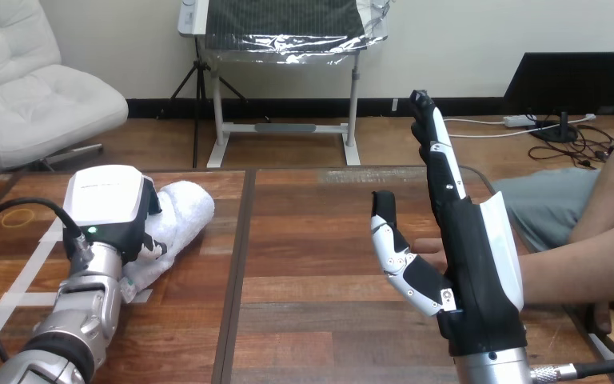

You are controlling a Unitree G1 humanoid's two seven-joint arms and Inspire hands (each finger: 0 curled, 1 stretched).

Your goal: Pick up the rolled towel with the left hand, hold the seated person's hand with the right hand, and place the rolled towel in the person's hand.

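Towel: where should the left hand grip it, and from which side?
Probably around the middle of the towel, from above, closing across its width. It lies flat on the table as a roll angled away to the right, and the left hand sits over its near half.

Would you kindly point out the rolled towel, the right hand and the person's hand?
rolled towel (185, 210): head view, its white far end.
right hand (468, 264): head view, black side of the palm.
person's hand (429, 247): head view, its fingertips.
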